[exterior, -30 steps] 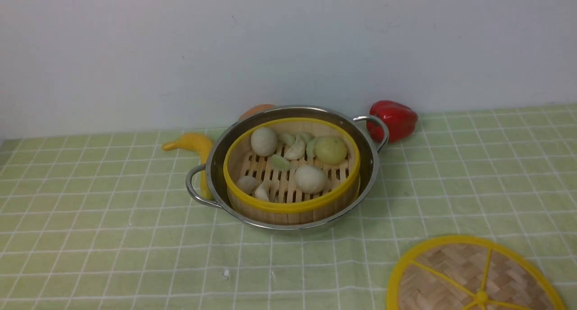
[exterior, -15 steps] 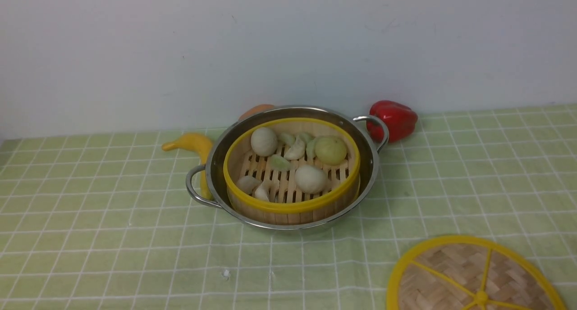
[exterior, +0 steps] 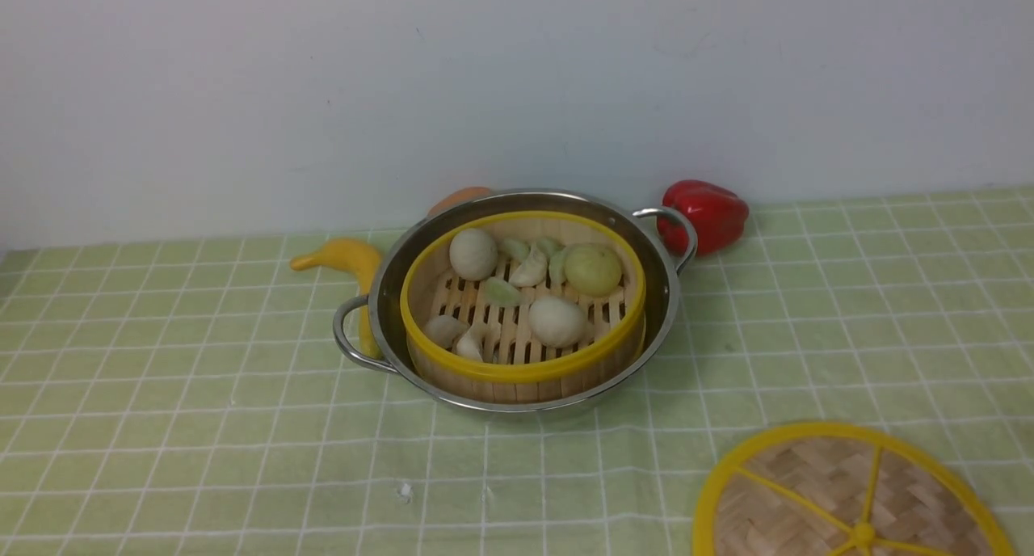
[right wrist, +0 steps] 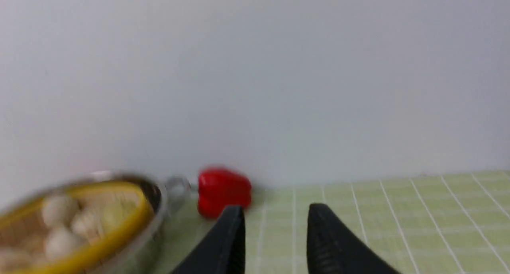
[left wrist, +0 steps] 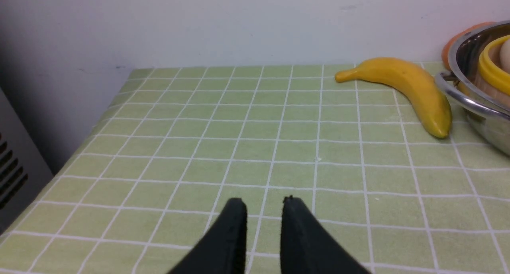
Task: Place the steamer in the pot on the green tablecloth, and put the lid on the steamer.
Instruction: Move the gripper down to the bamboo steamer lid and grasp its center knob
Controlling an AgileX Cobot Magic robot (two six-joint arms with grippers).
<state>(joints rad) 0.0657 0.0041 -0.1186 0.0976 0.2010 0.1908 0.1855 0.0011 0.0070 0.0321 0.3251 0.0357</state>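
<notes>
Steamer (exterior: pixel 523 370) seated in pot (exterior: pixel 390 291) on cloth (exterior: pixel 161 427). Lid (exterior: pixel 808 475) laid flat at pot's 4 o'clock, apart. Left end effector (left wrist: pixel 263 204) slightly parted, empty; right end effector (right wrist: pixel 275 211) spread, empty.

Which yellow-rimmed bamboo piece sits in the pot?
The deep slatted steamer holding buns; the flat woven lid lies apart on the tablecloth.

No writing, label, brand or number can be read anywhere — not on the pot (exterior: pixel 389 293), nor the lid (exterior: pixel 808 491).
</notes>
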